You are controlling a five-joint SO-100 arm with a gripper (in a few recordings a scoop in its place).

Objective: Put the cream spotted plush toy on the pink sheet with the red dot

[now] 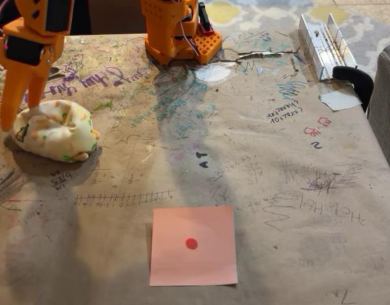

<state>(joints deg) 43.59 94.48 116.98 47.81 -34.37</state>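
Pink sheet (193,245) nearest, plush toy (55,132) far left, narrow claw (20,117) pressing its top-left edge

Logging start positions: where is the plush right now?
In the fixed view the plush lies at the table's left edge, under the gripper, up-left of the pink sheet.

Orange arm at upper left, pincer (20,117) pointing down, fingers slightly parted.
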